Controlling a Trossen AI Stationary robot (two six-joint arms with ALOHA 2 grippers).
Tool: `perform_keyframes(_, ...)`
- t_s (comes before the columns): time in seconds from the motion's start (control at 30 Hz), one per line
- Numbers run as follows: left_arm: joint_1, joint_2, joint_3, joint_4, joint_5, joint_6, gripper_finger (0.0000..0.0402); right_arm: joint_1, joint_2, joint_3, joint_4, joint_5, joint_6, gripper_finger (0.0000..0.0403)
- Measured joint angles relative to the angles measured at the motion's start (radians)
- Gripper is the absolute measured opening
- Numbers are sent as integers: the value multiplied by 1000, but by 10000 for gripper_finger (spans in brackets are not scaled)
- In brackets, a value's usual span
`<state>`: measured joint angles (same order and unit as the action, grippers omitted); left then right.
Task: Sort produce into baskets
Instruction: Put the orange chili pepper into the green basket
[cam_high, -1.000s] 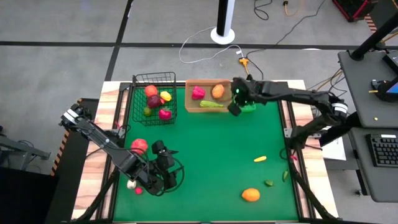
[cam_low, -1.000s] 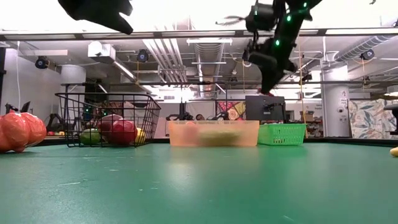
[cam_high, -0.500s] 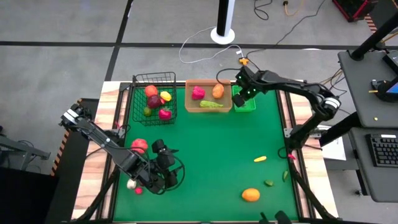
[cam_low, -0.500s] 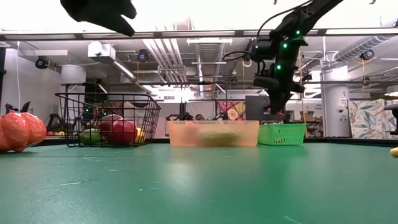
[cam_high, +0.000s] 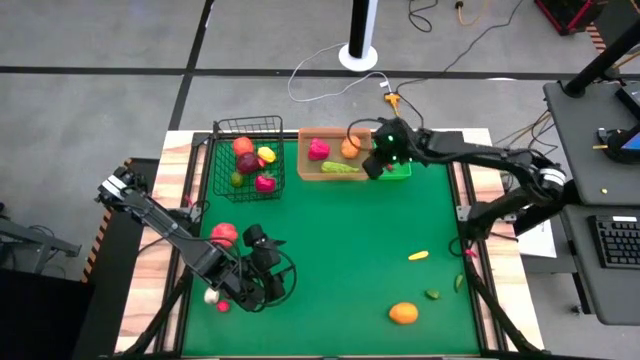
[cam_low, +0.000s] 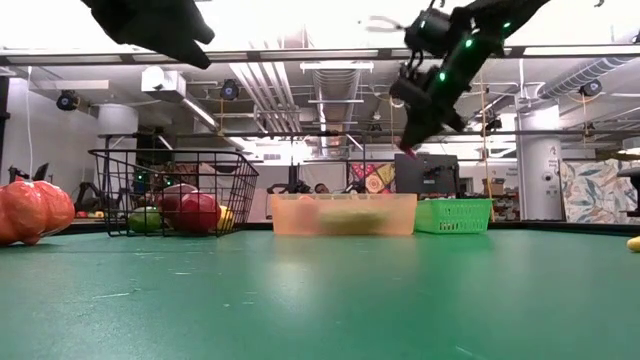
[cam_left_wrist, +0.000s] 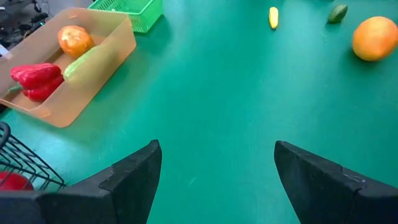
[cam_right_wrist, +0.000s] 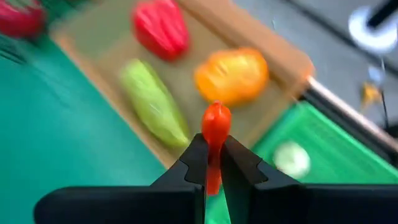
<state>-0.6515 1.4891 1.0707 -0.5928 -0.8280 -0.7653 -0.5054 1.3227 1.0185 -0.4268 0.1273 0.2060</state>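
My right gripper (cam_high: 371, 166) hangs above the gap between the tan tray (cam_high: 306, 171) and the green bin (cam_high: 400, 171), shut on a small red chilli (cam_right_wrist: 215, 129). The tray holds a red pepper (cam_right_wrist: 160, 26), a green cucumber (cam_right_wrist: 153, 101) and an orange piece (cam_right_wrist: 232, 75). The black wire basket (cam_high: 247, 127) holds several round pieces. My left gripper (cam_left_wrist: 214, 180) is open and empty over the mat at the near left. An orange (cam_high: 403, 313), a yellow chilli (cam_high: 418, 256) and small green pieces (cam_high: 432, 294) lie on the mat at the near right. My right gripper pinches the red chilli between its two fingertips (cam_right_wrist: 195, 163), around the chilli's lower half. The chilli's upper end (cam_right_wrist: 216, 117) sticks out past the fingertips. The fingers slant down from above, and the chilli is lifted clear over the tray's edge.
A red tomato (cam_high: 224, 234) and two small pieces (cam_high: 216, 299) lie by my left arm. A pale piece (cam_right_wrist: 291, 159) lies in the green bin. The middle of the green mat (cam_high: 340, 240) is bare. Wooden table edges run along both sides.
My right gripper dipped down toward the green bin, then rose again and moved toward the table's left, to the tan tray's edge. It stays shut on the red chilli.
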Motion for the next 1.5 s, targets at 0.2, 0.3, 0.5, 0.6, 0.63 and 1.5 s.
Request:
perform_keyframes(0.2, 0, 0, -5, 3, -1, -7, 291, 140, -105, -94, 243, 12, -88, 22)
perform_keyframes(0.3, 0, 0, -5, 9, -3, -7, 291, 199, -136, -109, 280, 50, -96, 22)
perform_keyframes(0.5, 0, 0, -5, 7, -17, -7, 291, 261, -172, -122, 260, 300, -23, 22)
perform_keyframes(0.6, 1, 0, -5, 5, -27, -7, 291, 263, -174, -123, 184, 407, 82, 22)
perform_keyframes(0.63, 1, 0, -5, 1, -27, -7, 291, 259, -173, -123, 152, 416, 120, 22)
perform_keyframes(1.5, 6, 0, -5, -8, -82, -3, 291, 150, -122, -124, -116, 415, 430, 22)
